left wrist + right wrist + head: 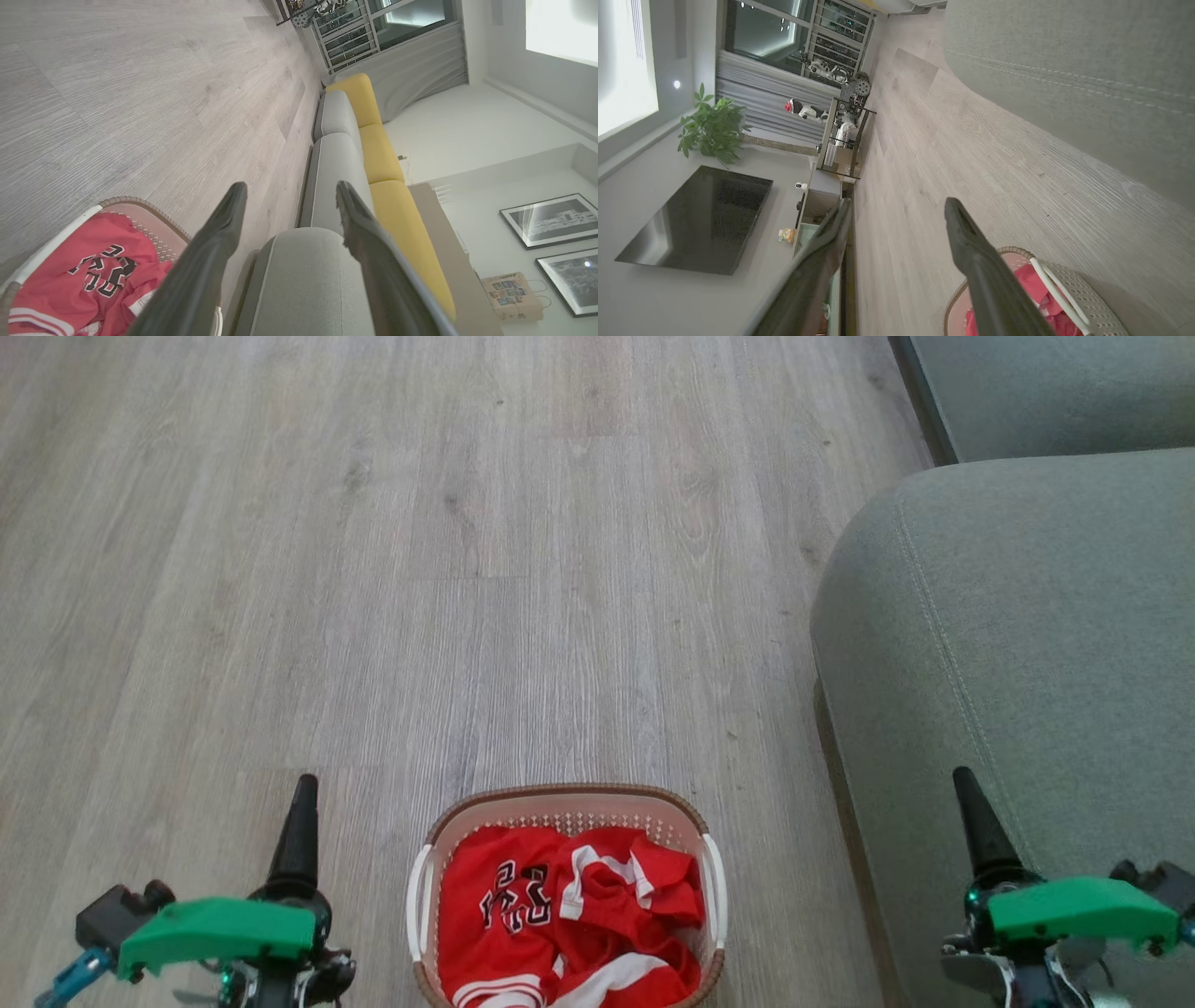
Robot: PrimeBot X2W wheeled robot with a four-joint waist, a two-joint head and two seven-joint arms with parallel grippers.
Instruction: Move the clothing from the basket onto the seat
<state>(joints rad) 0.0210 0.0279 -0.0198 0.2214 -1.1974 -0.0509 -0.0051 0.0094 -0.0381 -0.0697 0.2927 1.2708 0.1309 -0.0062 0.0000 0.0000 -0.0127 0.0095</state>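
The clothing (pixel 523 915) is a crumpled red jersey with white trim and black-and-white lettering, lying in the basket (pixel 560 795), which stands on the floor at the bottom centre of the head view. The grey-green seat (pixel 1027 616) fills the right side. My left gripper (pixel 303 803) hovers left of the basket, open and holding nothing. Over the seat's near edge, right of the basket, my right gripper (pixel 966 793) is open and also holds nothing. In the left wrist view, the left gripper (pixel 289 191) is spread wide, with clothing (pixel 93 275) at lower left. The right gripper (pixel 899 205) is likewise spread, basket (pixel 1064 280) at lower right.
Pale wood floor (pixel 467 569) stretches ahead and to the left. A second sofa cushion (pixel 1055 392) lies beyond the seat, with yellow back cushions (pixel 383 154) behind. A dark screen (pixel 696 219), a plant (pixel 712 128) and a metal rack (pixel 843 130) line the opposite wall.
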